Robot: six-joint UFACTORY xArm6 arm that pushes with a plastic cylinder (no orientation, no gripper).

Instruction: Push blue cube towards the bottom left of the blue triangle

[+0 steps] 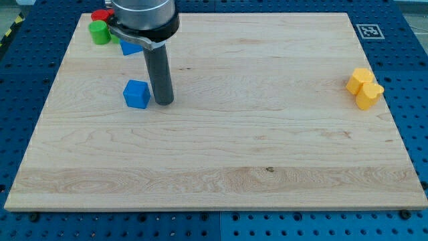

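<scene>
1. Where stuff is right now: the blue cube [136,94] sits in the upper left part of the frame, on the wooden board [221,161]. My tip [164,102] is just to the cube's right, very close, maybe touching, I honestly can't tell from this angle.
2. No gripper on this rig, so nothing to open or close: it's just a bare rod, holding nothing.
3. The blue triangle [130,47] is further up the frame, mostly hidden behind the arm's body, right next to the green block [100,32] and red block [101,15] in the top left corner.
4. The cube already looks roughly below the triangle, so I'd guess the push needed is short: mostly leftward, maybe slightly up.
5. From the right side, a straight push sends it left. Hit the face dead centre or it'll spin off.
6. Go slow near the end, since overshooting upward could knock the green block or the triangle itself.
7. The yellow blocks [363,87] at far right are well out of it, ignore them.
</scene>
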